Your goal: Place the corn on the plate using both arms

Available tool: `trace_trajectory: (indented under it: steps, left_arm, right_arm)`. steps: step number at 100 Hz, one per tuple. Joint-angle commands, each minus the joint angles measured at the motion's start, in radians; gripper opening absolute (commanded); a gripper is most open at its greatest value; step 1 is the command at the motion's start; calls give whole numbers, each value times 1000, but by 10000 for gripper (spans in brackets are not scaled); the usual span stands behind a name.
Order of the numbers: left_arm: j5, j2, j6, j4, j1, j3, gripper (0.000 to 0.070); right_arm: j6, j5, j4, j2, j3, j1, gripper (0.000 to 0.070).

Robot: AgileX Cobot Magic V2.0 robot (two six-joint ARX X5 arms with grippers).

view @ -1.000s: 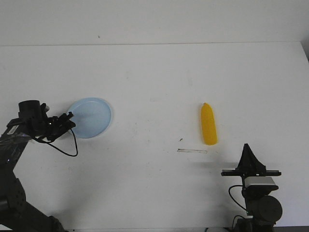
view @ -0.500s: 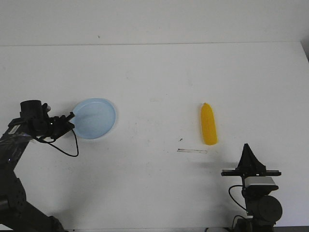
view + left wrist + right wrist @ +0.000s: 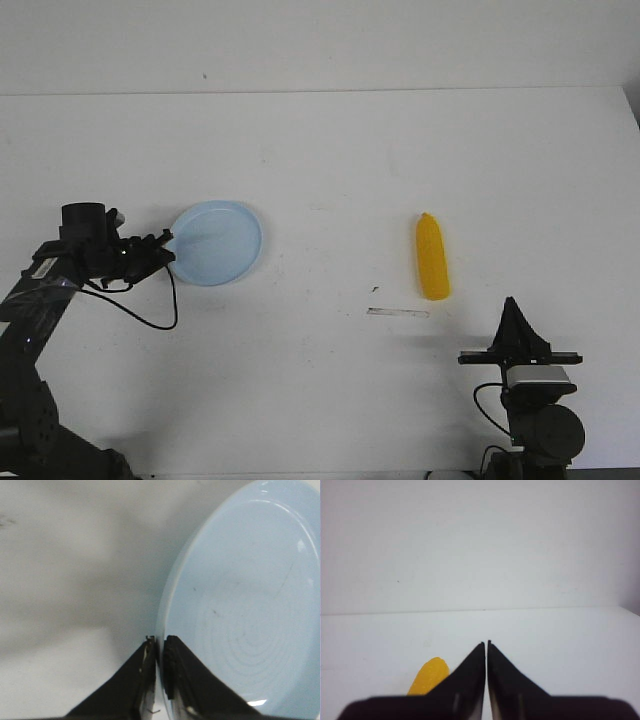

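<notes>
**Left gripper pinches the plate rim; right gripper idle near the corn**

Left gripper [image 3: 159, 652] is clamped down narrow on the rim of the plate [image 3: 240, 605]: in the left wrist view one fingertip sits outside the rim and the other inside it, with only the thin plastic edge between them. From the front, the same left gripper [image 3: 160, 248] meets the plate [image 3: 216, 243] at its left edge, the plate lying flat on the table [image 3: 320, 170] on the left side.

The step in hand looks like dragging the plate toward the middle. To do it well, the pinch should stay firm and low, and the pull should run level with the table so the light plate slides rather than tips or slips out of the grip.

Right gripper [image 3: 486, 647] has its fingertips together with nothing between them, touching nothing. It stands at the near right edge in the front view, right gripper [image 3: 511, 305] pointing away from the robot.

The corn [image 3: 432, 257] lies bare on the table just beyond that gripper, well apart from the plate, tapered end pointing away; corn [image 3: 427, 677] shows partly beside the fingers in the right wrist view.
</notes>
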Motion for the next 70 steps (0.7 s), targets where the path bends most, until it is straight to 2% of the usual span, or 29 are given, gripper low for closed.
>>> trace_trajectory:
  steps: [1,18,28,43,54,70]
  left_arm:
    - [11,-4,-19,5,-42,17,1]
    - [10,-5,-36,19,-199,16,1]
    - [-3,-5,-79,56,-297,16,1]
    - [-93,0,-140,106,-437,16,1]
    - [-132,5,-156,109,-494,16,1]
    - [-140,16,-163,110,-534,16,1]
  right_arm:
    - [0,0,10,2,-1,0,6]
    - [0,0,10,2,-1,0,6]
    - [0,0,10,2,-1,0,6]
    - [0,0,10,2,-1,0,6]
    - [0,0,10,2,-1,0,6]
    - [0,0,10,2,-1,0,6]
